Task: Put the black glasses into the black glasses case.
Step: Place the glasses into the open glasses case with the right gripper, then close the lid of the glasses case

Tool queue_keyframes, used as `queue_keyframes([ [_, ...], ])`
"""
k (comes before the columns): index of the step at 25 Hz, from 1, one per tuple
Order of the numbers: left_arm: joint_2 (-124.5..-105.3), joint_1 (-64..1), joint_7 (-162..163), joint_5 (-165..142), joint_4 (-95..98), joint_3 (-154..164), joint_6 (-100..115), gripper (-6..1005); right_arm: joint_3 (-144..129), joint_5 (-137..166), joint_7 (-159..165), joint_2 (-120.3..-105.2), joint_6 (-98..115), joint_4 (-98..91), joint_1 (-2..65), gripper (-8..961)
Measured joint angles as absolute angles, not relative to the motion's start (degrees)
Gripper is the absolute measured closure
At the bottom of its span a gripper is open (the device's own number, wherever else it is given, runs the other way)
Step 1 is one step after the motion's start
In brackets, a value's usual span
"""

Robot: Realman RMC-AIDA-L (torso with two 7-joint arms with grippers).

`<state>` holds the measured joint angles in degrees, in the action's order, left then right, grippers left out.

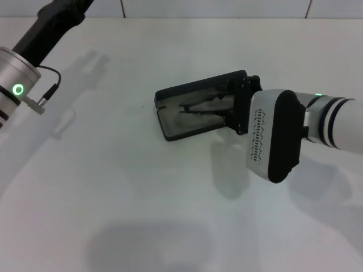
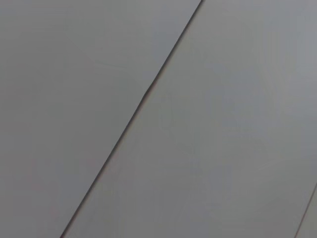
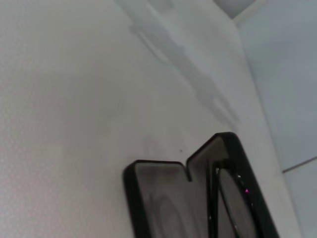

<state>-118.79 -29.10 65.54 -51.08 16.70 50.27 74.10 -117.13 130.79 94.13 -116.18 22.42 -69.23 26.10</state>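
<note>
The black glasses case [image 1: 168, 128] lies open in the middle of the white table, with its lid [image 1: 187, 90] standing up at the far side. The black glasses [image 1: 199, 107] lie inside it, folded against the dark lining. My right gripper [image 1: 241, 107] is at the case's right end, its black fingers over the end of the case and glasses. The right wrist view shows the case [image 3: 153, 198] from close up, with a lens of the glasses [image 3: 233, 198] inside. My left arm [image 1: 17, 79] is parked at the far left, its gripper out of frame.
The white table [image 1: 113, 198] stretches all around the case. A tiled wall rises behind the table's far edge [image 1: 215, 17]. The left wrist view shows only grey panels with a seam [image 2: 143, 96].
</note>
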Motion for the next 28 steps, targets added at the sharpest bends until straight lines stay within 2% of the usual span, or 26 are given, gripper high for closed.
queue_keyframes([
  [6,-118.83,-29.2,65.5,-51.2,16.7,50.3,74.1,489,-118.8,131.0,93.9,-116.19,18.4,-67.1,27.0,571],
  [8,-118.83,-29.2,65.6,-51.2,16.7,50.3,74.1,488,-119.0,131.0,94.1,-116.18,19.0,-67.1,27.0,405],
  [17,-118.72,-28.9,65.7,-51.5,16.7,50.7,73.8,481,-118.3,129.4,94.4,-116.19,24.1,-73.0,22.4,354],
  [20,-118.04,-29.4,66.5,-53.6,16.7,51.0,72.0,479,-115.3,125.2,94.4,-116.11,28.3,-74.9,21.0,352],
  [25,-115.38,-34.8,75.9,-66.4,17.9,51.1,63.9,476,-99.7,112.1,94.1,-115.7,47.2,-73.8,20.9,353],
  [28,-115.04,-37.8,82.5,-76.8,20.4,51.1,59.0,474,-86.7,105.3,93.8,-115.68,61.1,-69.1,22.0,353],
])
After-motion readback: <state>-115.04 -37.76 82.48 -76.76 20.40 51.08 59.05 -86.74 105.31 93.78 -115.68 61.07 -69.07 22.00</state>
